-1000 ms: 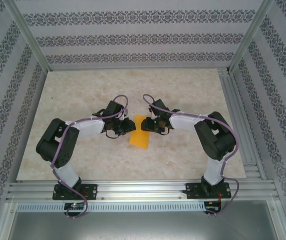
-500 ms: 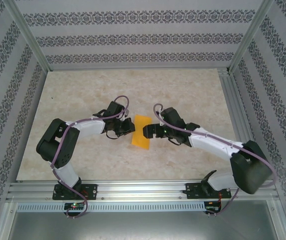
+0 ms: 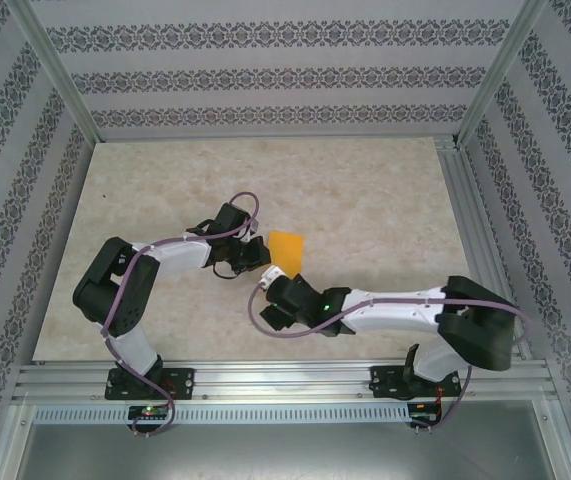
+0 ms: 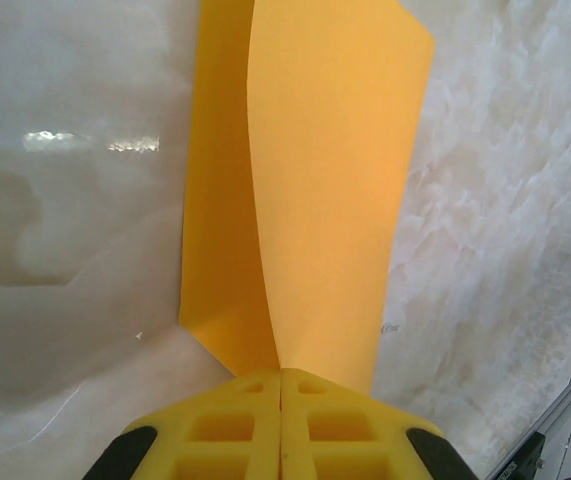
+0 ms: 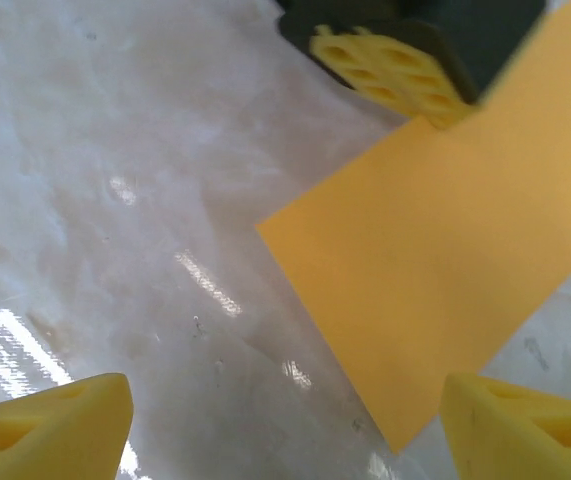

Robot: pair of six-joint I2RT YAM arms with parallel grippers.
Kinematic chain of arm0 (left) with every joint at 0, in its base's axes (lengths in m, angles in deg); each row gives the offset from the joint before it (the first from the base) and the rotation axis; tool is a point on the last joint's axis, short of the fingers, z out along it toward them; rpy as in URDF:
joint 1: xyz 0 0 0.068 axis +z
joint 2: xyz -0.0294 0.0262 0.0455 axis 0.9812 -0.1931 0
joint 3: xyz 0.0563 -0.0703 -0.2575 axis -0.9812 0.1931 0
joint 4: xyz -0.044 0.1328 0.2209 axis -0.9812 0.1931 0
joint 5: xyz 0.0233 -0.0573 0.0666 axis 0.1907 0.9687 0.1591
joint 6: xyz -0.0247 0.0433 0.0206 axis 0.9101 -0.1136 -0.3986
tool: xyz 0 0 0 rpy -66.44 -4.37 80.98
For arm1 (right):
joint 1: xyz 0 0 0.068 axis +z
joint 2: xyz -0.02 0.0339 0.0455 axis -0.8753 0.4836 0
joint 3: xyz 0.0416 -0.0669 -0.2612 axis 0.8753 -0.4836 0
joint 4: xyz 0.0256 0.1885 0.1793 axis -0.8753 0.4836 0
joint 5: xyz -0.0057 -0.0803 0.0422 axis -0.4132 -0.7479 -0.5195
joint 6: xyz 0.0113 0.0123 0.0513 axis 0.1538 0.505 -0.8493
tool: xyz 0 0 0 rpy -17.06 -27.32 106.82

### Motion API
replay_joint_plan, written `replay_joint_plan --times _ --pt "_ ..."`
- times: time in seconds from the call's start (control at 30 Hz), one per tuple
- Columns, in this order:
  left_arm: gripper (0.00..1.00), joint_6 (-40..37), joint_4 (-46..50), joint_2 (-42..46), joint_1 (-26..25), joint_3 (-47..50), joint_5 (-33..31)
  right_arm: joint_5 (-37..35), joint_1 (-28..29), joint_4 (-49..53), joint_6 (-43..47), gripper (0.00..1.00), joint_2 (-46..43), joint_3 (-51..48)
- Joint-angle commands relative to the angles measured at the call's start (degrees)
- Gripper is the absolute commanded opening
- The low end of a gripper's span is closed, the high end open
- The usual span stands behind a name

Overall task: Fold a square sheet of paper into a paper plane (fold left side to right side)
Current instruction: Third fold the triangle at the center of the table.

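Left gripper (image 4: pixel 281 400): jaws closed flat together, pinching one edge of the sheet of paper (image 4: pixel 315 180). The orange-yellow sheet runs out ahead of its fingertips on the marbled tabletop (image 3: pixel 365 200). Beside the pinch the upper layer bows up off the lower one and is not pressed flat.

Right gripper (image 5: pixel 290 425): jaws spread wide, nothing between them. The sheet lies ahead of it and off to its right. One corner comes near the fingertip (image 5: pixel 525 425) at the right of the wrist view, apart from it.

Progress (judgement): the left-to-right half fold is made, giving two layers in a narrow rectangle. The crease looks unset, since the top layer springs up. Left to do: flatten and crease, then every nose and wing fold. No diagonal crease shows. Early stage.

Orientation: the visible corners are square-cut, so the sheet points nowhere. The pinch sits on a long edge, so the long axis runs crosswise to the left gripper's reach. Ahead of the right gripper it slants away to the right. In the top view the near end is under the right arm.
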Motion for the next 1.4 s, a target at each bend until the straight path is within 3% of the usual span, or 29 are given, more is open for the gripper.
replay_joint_plan --times 0.0,0.33,0.87,1.03,1.17,1.37 --pt "0.09 0.32 0.99 1.64 -0.81 -0.04 -0.73 -10.65 2.46 0.39 6.16 0.79 3.79 4.12" --pt "0.09 -0.2 1.77 1.56 -0.91 -0.64 -0.65 -13.35 2.59 0.83 9.93 0.65 12.21 9.62" --pt "0.09 -0.51 2.22 0.76 -0.92 -1.04 -0.94 -12.42 2.56 2.11 10.46 0.02 9.62 9.54" --pt "0.1 -0.83 2.72 1.19 -0.95 -1.15 -0.96 -11.72 2.43 2.15 10.42 0.0 8.91 9.05" --pt "0.26 -1.81 4.33 2.6 -0.86 -1.37 -1.67 -8.03 1.43 1.22 9.47 0.0 7.25 7.45" --pt "0.47 -6.98 14.04 7.05 -0.19 -4.14 -6.95 -2.04 -1.35 -0.84 7.56 0.0 4.24 4.62"
